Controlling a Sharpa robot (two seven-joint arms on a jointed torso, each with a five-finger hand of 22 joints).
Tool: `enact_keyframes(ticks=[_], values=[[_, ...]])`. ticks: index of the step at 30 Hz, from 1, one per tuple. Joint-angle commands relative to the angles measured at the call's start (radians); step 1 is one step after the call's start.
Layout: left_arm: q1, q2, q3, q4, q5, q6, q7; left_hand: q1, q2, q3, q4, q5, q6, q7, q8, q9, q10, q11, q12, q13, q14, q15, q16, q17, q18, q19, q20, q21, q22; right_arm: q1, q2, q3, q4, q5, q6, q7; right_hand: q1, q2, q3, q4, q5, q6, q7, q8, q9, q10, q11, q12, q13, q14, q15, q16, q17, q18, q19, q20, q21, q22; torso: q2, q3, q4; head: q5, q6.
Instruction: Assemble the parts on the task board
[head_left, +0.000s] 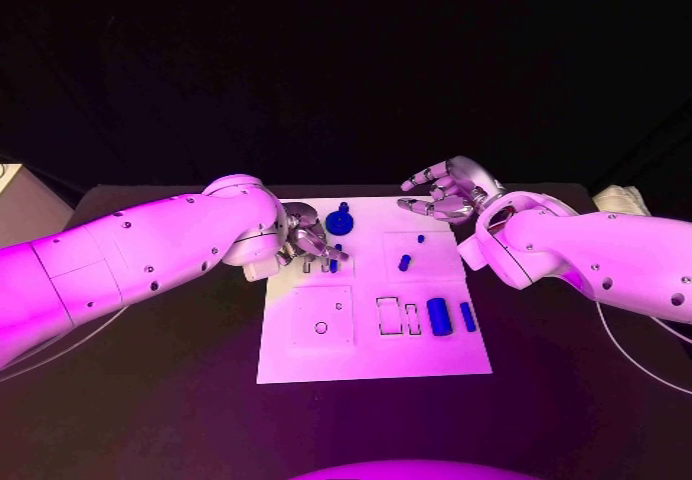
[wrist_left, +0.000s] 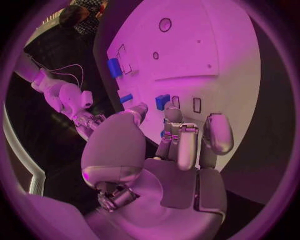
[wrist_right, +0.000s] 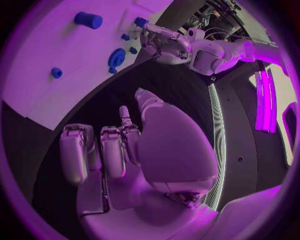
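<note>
1. Task board (head_left: 372, 352), a white flat rectangular plate, is laid in the middle of the black surface (head_left: 173, 400), between the two arms, so that both hands can reach it.
2. Small blue parts are seen on it: a round gear-shaped piece (head_left: 339, 222) near the far edge, two short pegs (head_left: 405, 263) near the middle, and a thick blue cylinder (head_left: 438, 316) with a thin blue bar (head_left: 467, 316) just beside it toward the near right side.
3. Empty outlined slots (head_left: 391, 315) are seen beside the cylinder, and a square recess with a small hole (head_left: 320, 327) on the near left; they are judged to be the places where parts are to be seated.
4. Left hand (head_left: 306, 246) is lowered over the left part of the board, its fingers bent down toward a small blue piece (wrist_left: 162, 101) standing by two narrow slots. The fingertips are close to it, but it cannot be told if the piece is pinched or only approached.
5. Right hand (head_left: 450, 192) is kept at the far right corner of the board, fingers spread and curved, nothing in it. It is judged to be held aside so the left hand can work freely.
</note>
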Motion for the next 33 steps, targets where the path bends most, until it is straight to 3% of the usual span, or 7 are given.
enact_keyframes(ticks=[1,10,33], values=[[0.002,0.005,-0.001,-0.004,-0.004,0.019,-0.002,-0.008,0.003,-0.006,0.0,0.0,-0.007,0.001,0.004,0.003,0.0,-0.001,0.005,0.0,0.038,-0.007,0.006,0.108,-0.015,0.003,0.0,0.004,0.0,0.0,0.002,0.001,-0.001,-0.004,0.015,0.002,-0.01,-0.003,-0.002,0.006,0.003,-0.004,0.003,-0.001,-0.001,0.018,0.006,-0.001,0.176,0.085,0.009,-0.004,0.178,0.014,0.033,0.01,-0.004,0.2,0.0,-0.0001,0.0005,0.0,-0.004],[0.001,0.013,-0.003,-0.014,0.0,0.024,-0.002,0.012,0.015,0.004,-0.003,0.0,-0.013,-0.001,0.017,0.025,-0.002,-0.004,0.008,0.005,0.038,-0.009,0.006,0.11,-0.015,0.003,-0.001,0.005,0.002,0.0,0.006,0.001,-0.003,-0.004,0.016,0.002,-0.011,-0.002,-0.001,0.007,0.003,-0.003,0.003,0.0,-0.001,0.019,0.006,0.0,0.176,0.085,0.009,-0.004,0.178,0.014,0.033,0.01,-0.004,0.2,0.0,0.0,0.0,-0.001,-0.009],[-0.001,0.029,-0.011,-0.046,0.019,0.048,-0.003,0.035,0.017,0.015,-0.005,0.0,-0.019,-0.003,0.026,0.045,-0.002,-0.006,0.013,0.011,0.04,-0.01,0.008,0.115,-0.015,0.003,-0.002,0.007,0.006,0.0,0.012,0.001,-0.005,-0.001,0.021,0.004,-0.013,0.0,0.0,0.008,0.003,-0.003,0.002,0.001,-0.001,0.019,0.006,0.001,0.177,0.085,0.009,-0.004,0.179,0.013,0.035,0.01,-0.001,0.201,-0.001,0.0012,-0.0004,0.001,-0.017]])
